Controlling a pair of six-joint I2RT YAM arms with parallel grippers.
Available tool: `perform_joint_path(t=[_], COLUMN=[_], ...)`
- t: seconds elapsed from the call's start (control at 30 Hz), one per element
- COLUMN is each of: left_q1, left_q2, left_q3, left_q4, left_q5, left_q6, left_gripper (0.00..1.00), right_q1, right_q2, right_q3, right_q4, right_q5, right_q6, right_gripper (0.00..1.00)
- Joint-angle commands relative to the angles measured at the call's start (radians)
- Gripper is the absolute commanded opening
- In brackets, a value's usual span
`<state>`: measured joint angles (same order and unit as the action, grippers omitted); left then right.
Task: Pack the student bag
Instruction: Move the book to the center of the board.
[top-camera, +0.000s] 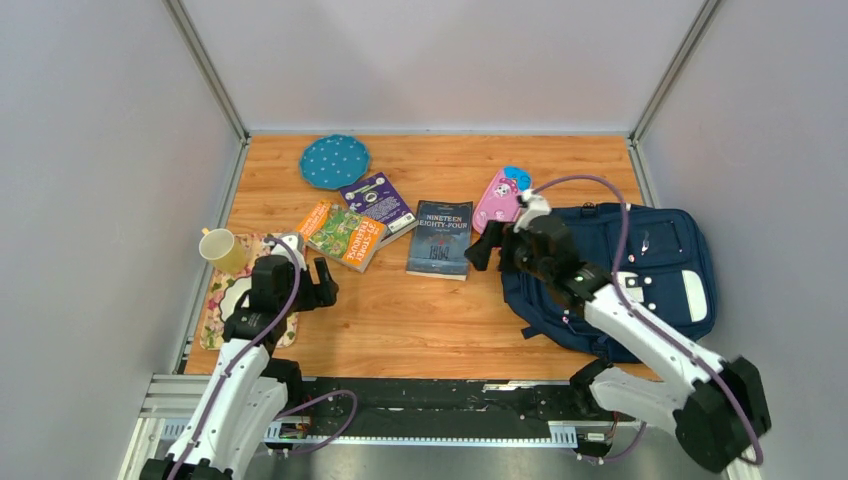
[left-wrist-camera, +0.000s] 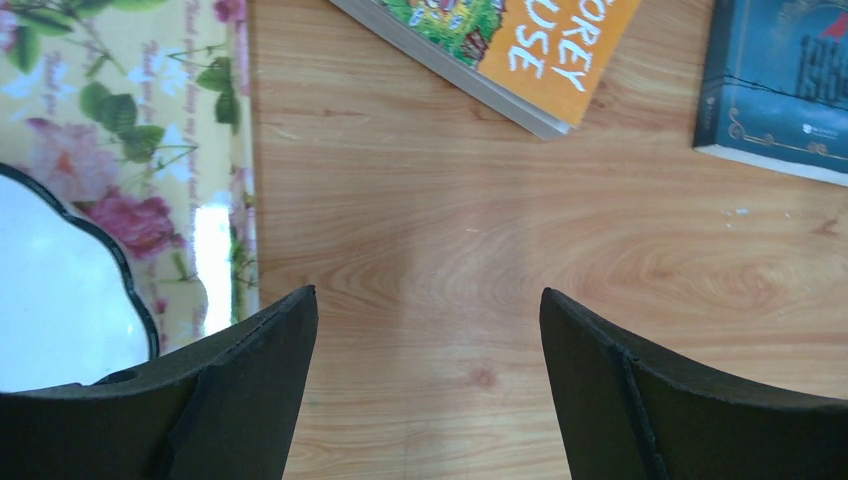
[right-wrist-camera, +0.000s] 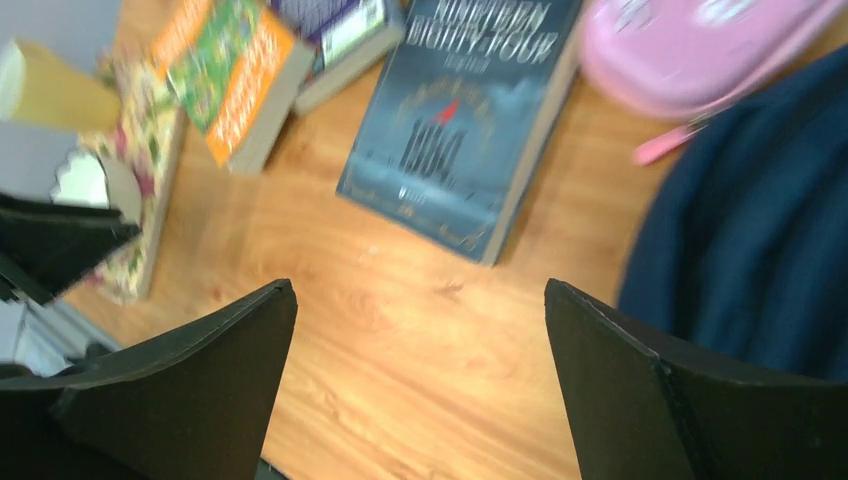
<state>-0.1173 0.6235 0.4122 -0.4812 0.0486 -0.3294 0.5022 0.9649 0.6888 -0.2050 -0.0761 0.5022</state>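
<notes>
The student bag (top-camera: 655, 265), a navy blue backpack, lies flat on the right of the wooden table; its edge fills the right of the right wrist view (right-wrist-camera: 750, 250). My right gripper (top-camera: 492, 252) hovers at the bag's left edge, open and empty (right-wrist-camera: 420, 290), over bare wood near a dark blue book (top-camera: 440, 238) (right-wrist-camera: 460, 130). My left gripper (top-camera: 325, 284) stands open and empty (left-wrist-camera: 428, 300) over bare wood beside a floral mat (left-wrist-camera: 120, 150). An orange and green book (top-camera: 342, 235) (left-wrist-camera: 510, 50) lies just beyond it.
The orange book partly overlaps a purple one. A pink pencil case (top-camera: 497, 200) (right-wrist-camera: 690, 45) lies behind the right gripper. A teal dotted round piece (top-camera: 335, 161) sits at the back. A yellow cup (top-camera: 222, 248) and a white plate (left-wrist-camera: 50, 290) rest on the mat.
</notes>
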Motion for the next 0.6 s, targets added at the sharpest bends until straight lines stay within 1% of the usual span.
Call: perform_joint_path(t=[0.0, 0.07, 0.1, 0.13, 0.17, 0.2, 0.23, 0.27, 0.43, 0.47, 0.57], left_q1=[0.001, 0.001, 0.001, 0.001, 0.001, 0.001, 0.001, 0.001, 0.001, -0.001, 0.001], left_q2=[-0.004, -0.001, 0.002, 0.002, 0.004, 0.007, 0.008, 0.010, -0.004, -0.011, -0.015], left_q3=[0.023, 0.017, 0.016, 0.013, 0.011, 0.011, 0.013, 0.016, 0.013, 0.010, -0.001], left_q4=[0.033, 0.032, 0.030, 0.030, 0.033, 0.036, 0.036, 0.035, 0.012, 0.015, 0.045], left_q5=[0.120, 0.137, 0.140, 0.146, 0.164, 0.172, 0.175, 0.175, 0.157, 0.163, 0.233], left_q6=[0.026, 0.033, 0.033, 0.032, 0.033, 0.036, 0.036, 0.039, 0.038, 0.038, 0.043], left_gripper=[0.89, 0.89, 0.89, 0.89, 0.89, 0.89, 0.89, 0.89, 0.89, 0.89, 0.89], right_q1=[0.189, 0.254, 0.303, 0.320, 0.332, 0.347, 0.352, 0.355, 0.355, 0.355, 0.338], right_q2=[0.172, 0.208, 0.260, 0.293, 0.328, 0.403, 0.435, 0.467, 0.635, 0.655, 0.724], right_q3=[0.055, -0.014, -0.040, -0.066, -0.055, -0.029, -0.003, 0.046, 0.127, 0.143, 0.205], right_q4=[0.036, 0.122, 0.276, 0.332, 0.354, 0.348, 0.339, 0.323, 0.305, 0.299, 0.270], right_q5=[0.007, 0.038, 0.020, 0.007, 0.003, -0.011, -0.017, -0.001, 0.071, 0.119, 0.169], right_q6=[0.074, 0.179, 0.206, 0.238, 0.278, 0.280, 0.276, 0.279, 0.314, 0.309, 0.285], right_gripper=[0.97, 0.96, 0.96, 0.96, 0.95, 0.95, 0.95, 0.95, 0.95, 0.95, 0.96])
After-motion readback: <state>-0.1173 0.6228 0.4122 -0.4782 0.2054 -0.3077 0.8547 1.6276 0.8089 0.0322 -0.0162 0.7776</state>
